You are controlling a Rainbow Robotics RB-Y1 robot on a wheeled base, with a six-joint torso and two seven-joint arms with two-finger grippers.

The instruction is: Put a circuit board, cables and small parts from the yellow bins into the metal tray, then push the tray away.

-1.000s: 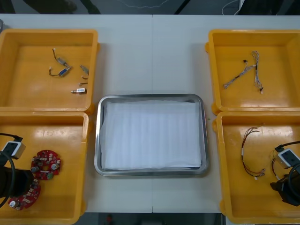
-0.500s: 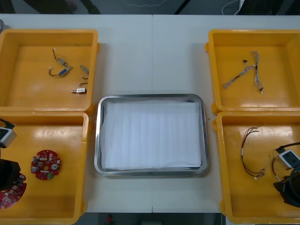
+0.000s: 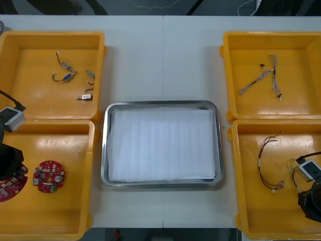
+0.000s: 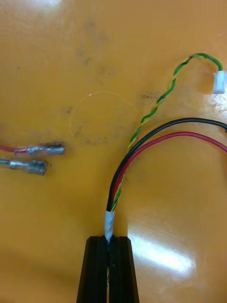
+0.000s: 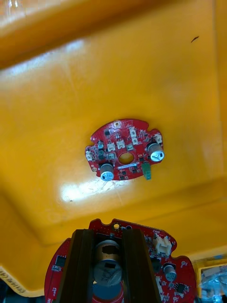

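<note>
My left gripper (image 3: pixel 10 170) is over the left edge of the near left yellow bin (image 3: pixel 75 145), shut on a round red circuit board (image 3: pixel 10 187). In the left wrist view its fingers (image 5: pixel 81 265) clamp a metal can on that board (image 5: pixel 165 267), raised above the bin floor. A second board (image 3: pixel 48 176) lies flat in the bin, ahead of the fingers (image 5: pixel 125 150). My right gripper (image 3: pixel 311 203) is low in the near right bin (image 3: pixel 251 201). Its fingers (image 4: pixel 97 265) are shut on the white-taped end of a cable (image 4: pixel 142 147) of black, red and green-yellow wires.
The metal tray (image 3: pixel 160 104), white inside, sits mid-table between the bins. Small metal parts (image 3: pixel 70 75) lie in the far left bin and a twisted cable (image 3: pixel 261 75) in the far right one. Another thin cable (image 3: pixel 266 165) and two sleeved connector ends (image 4: pixel 38 158) lie near my right gripper.
My right gripper has closed on the cable end. My left gripper has carried its circuit board away from the table's near edge, off the second board, which stays in the bin.
</note>
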